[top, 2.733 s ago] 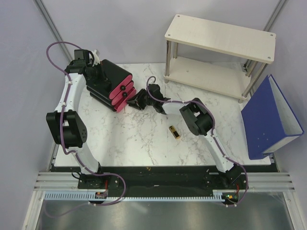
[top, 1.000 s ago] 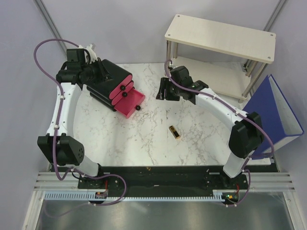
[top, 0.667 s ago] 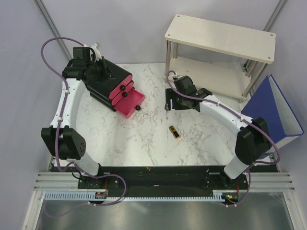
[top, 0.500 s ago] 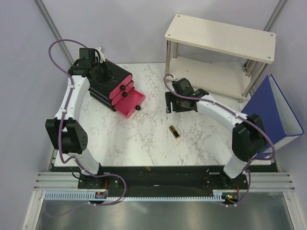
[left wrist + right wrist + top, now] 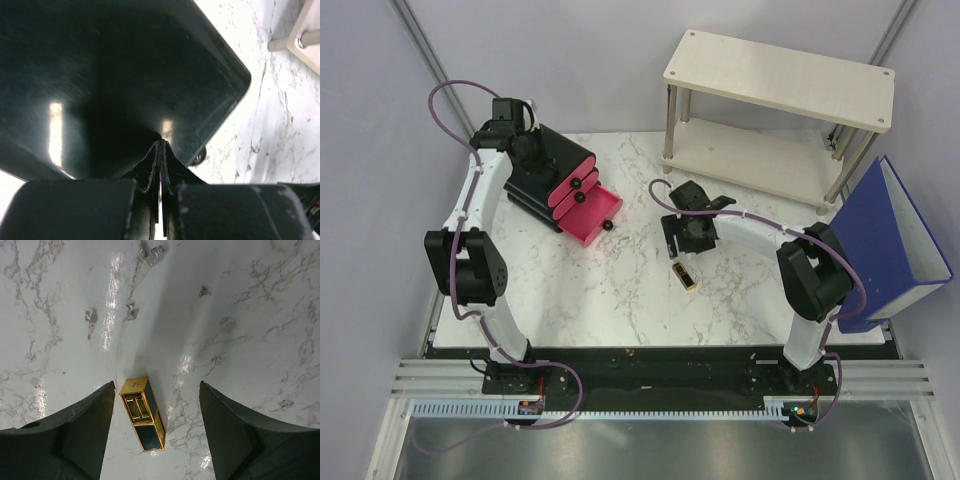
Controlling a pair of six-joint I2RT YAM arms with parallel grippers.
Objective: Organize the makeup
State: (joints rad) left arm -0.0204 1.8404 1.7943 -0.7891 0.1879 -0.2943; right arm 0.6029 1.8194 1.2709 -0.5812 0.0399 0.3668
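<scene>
Marble worktop [image 5: 620,290]: right end effector [image 5: 155,390] wide open, straddling lipstick [image 5: 142,413], lined up for grab; left end effector [image 5: 161,150] pinched shut at black box [image 5: 100,75], likely steadying it.

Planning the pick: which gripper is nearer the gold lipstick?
Right. The right gripper hangs open over the lipstick; the left gripper sits shut at the black drawer box, far off.
</scene>
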